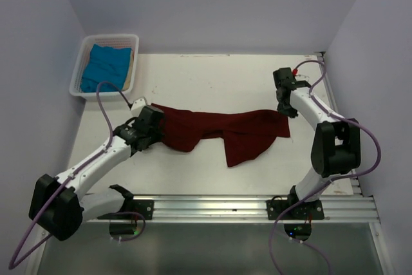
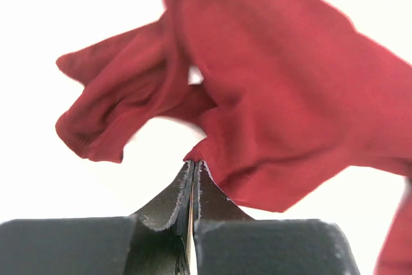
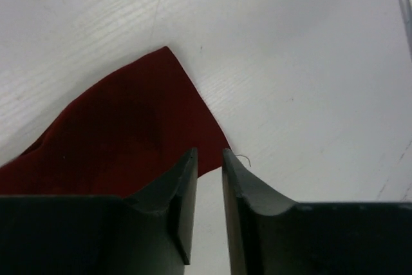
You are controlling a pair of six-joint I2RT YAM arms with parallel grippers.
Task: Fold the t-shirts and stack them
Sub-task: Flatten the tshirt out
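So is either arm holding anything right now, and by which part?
The left gripper pinches the maroon t-shirt at a hem edge. The right gripper sits at its corner, fingers apart, not clamped.

White arms point(image 1: 96, 159), black joints point(image 1: 335, 146); purple cables point(image 1: 376, 152)

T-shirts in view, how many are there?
2: the dark red t-shirt lies across the table's middle; the teal t-shirt sits in the white basket at the far left. More may hide under it.
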